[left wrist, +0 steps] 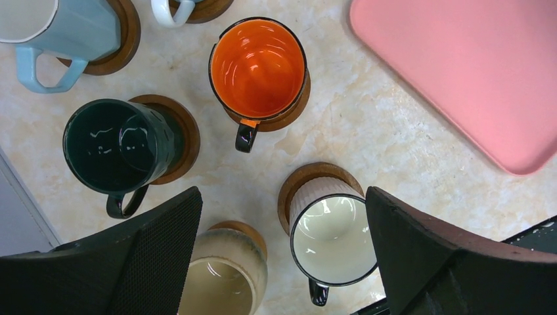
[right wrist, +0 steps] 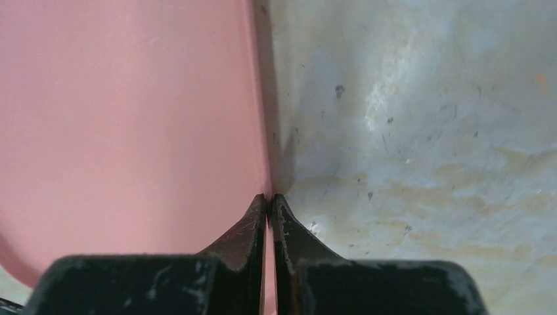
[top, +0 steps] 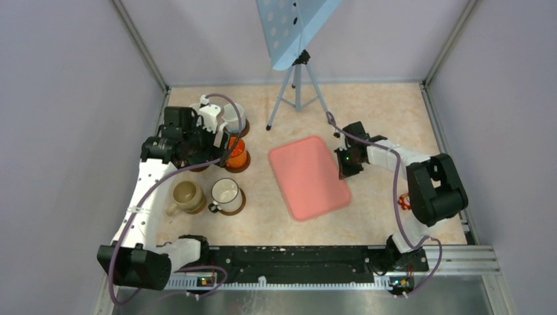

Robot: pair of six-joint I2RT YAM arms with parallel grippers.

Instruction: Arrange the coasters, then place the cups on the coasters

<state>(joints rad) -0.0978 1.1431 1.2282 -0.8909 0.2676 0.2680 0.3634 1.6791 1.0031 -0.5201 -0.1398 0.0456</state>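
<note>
Cups nearest the arm bases: beige mug and white mug with dark rim, each seated on a brown coaster. Next rank out: dark green mug and orange mug, likewise on discs. Farthest: pale mug and sixth white mug, of which the wrist view shows only the handle; both are on coasters. Over the group the left gripper hovers with jaws spread wide and nothing between them. Off to the side, the right gripper sits low at the right rim of the pink tray, fingertips pressed together; cannot tell whether the rim is pinched between them. Judgement: all six cups look placed, so the task is at or near its end. Next move calls for turning the pink tray straight with the right gripper, the left arm kept clear of rims and handles; a sideways sweep could knock a cup off its disc.
</note>
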